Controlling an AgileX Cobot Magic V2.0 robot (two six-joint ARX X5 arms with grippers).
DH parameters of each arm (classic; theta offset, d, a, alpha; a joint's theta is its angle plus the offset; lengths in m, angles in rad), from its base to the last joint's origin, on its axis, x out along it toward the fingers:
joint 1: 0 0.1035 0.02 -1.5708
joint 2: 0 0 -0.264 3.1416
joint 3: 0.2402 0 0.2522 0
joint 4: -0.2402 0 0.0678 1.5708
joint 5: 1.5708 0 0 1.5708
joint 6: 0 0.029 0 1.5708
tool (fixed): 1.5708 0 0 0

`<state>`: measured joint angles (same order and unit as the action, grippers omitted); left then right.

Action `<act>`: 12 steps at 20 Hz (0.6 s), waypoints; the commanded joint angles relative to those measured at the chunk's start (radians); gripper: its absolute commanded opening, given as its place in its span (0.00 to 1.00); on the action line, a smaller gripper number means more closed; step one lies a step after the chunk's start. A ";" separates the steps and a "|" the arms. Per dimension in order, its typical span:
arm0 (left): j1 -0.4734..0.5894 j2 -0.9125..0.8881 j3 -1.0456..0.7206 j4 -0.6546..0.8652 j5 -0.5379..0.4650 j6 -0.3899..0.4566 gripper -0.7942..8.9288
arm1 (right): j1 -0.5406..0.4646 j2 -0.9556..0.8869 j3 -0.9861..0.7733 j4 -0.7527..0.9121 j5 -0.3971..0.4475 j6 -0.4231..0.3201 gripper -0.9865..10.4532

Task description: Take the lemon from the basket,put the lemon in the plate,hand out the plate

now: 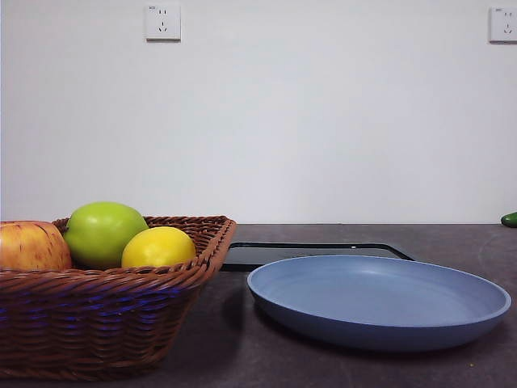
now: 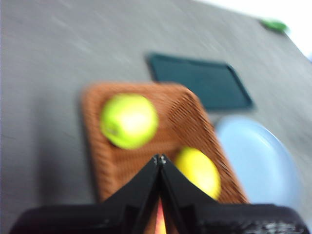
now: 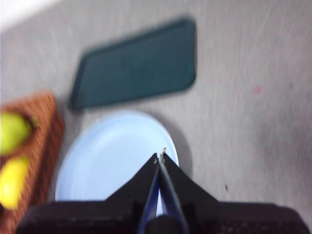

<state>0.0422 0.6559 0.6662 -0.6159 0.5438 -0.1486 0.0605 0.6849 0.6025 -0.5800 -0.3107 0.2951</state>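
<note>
- Sitting in the basket (image 1: 105,315) beside a green apple (image 1: 103,233), the lemon (image 1: 158,247) is untouched.
- Left gripper (image 2: 160,159) hovers above it, jaws closed, seemingly empty.
- Right gripper (image 3: 161,157), closed, hangs over the plate (image 1: 380,303).

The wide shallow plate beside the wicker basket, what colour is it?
The wide shallow round plate is plain matte light blue, no pattern; the front view shows it best.
</note>
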 commanded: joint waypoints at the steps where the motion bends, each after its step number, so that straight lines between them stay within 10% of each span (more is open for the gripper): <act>1: -0.021 0.087 0.058 -0.057 0.064 0.062 0.09 | 0.001 0.096 0.048 -0.036 -0.053 -0.088 0.09; 12: -0.070 0.149 0.096 -0.043 0.115 0.074 0.10 | 0.082 0.476 0.057 0.050 -0.103 -0.062 0.28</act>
<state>-0.0261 0.8001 0.7483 -0.6651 0.6506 -0.0891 0.1413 1.1530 0.6464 -0.5339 -0.4160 0.2218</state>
